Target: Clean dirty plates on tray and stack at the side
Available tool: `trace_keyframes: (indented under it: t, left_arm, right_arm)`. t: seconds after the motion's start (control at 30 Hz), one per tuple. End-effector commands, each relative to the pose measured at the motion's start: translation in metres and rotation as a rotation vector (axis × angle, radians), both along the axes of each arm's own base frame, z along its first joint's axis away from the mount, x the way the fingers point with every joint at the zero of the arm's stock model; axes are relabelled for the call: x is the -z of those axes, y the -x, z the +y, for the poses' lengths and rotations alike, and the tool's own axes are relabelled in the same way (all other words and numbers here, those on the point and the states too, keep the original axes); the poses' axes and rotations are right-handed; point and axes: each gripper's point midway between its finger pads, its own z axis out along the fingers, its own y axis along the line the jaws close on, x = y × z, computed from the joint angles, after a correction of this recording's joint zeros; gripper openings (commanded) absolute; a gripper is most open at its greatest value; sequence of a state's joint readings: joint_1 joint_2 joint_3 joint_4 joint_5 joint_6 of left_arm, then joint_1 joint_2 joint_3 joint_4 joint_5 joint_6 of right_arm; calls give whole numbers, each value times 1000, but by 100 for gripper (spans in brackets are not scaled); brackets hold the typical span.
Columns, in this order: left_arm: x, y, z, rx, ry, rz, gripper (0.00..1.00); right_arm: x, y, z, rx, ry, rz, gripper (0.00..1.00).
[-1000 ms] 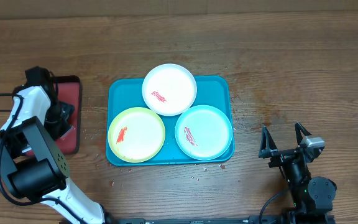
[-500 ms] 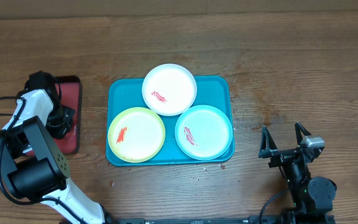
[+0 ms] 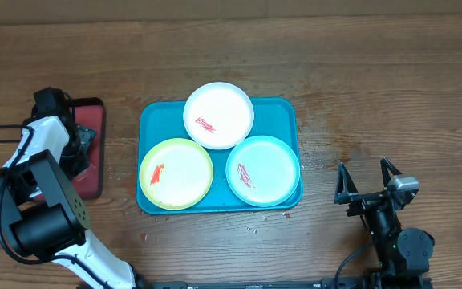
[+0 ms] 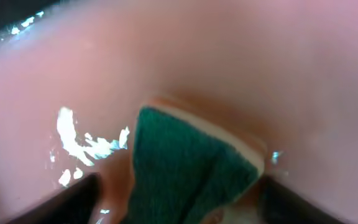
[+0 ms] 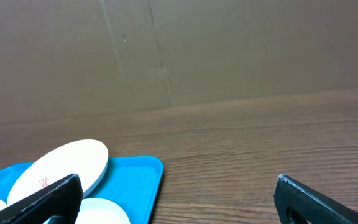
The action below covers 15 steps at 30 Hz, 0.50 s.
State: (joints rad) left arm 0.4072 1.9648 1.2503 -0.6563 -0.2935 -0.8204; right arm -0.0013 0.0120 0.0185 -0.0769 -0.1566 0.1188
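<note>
Overhead, I log plates (image 3: 219,115) on tray (image 3: 152,116), well apart from right gripper (image 3: 363,165), jaws spread, and left gripper (image 4: 180,186), jaws spread astride sponge (image 4: 188,165).

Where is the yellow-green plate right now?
Overhead view: the yellow-green plate lies in the teal tray, at its left side nearer the robot, next to the light blue plate.

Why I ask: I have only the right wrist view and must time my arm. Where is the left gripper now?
Observer: The left gripper is over the small red tray, left of the teal tray.
Operator: Holding anything?
Observer: Not gripped; the green sponge sits between its open jaws.
Operator: Any plate stacked aside?
Observer: No. The white plate, yellow-green plate and light blue plate all sit on the teal tray, smeared red.
</note>
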Motion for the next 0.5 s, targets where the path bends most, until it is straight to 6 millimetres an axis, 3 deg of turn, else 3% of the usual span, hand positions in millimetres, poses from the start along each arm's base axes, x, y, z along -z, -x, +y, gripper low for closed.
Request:
trace_keyframes:
  t: [0.0,0.03,0.07,0.2,0.23,0.27,0.3,0.47]
  left_arm:
    - [3,7,7,2,-51,43,27]
    - [3,8,7,2,-50,44,9]
    - [3,8,7,2,-49,45,4]
    - [3,8,7,2,-48,46,5]
    - [3,8,7,2,-49,45,26]
    - [2,7,8,1,-55,42,57]
    - [1,6,10,-1,-65,40,97]
    - [-4,7,22,-17,-139,46,100]
  right_arm:
    - [2,0,-2,9,4,-4,100]
    - [2,0,-2,10,4,-4,100]
    - [2,0,-2,10,4,-4,100]
    - [2,0,-2,10,4,-4,100]
    - [2,0,-2,9,4,-4,100]
    - [2,0,-2,9,4,-4,100]
    - [2,0,-2,10,4,-4,100]
    - [2,0,-2,10,4,-4,100]
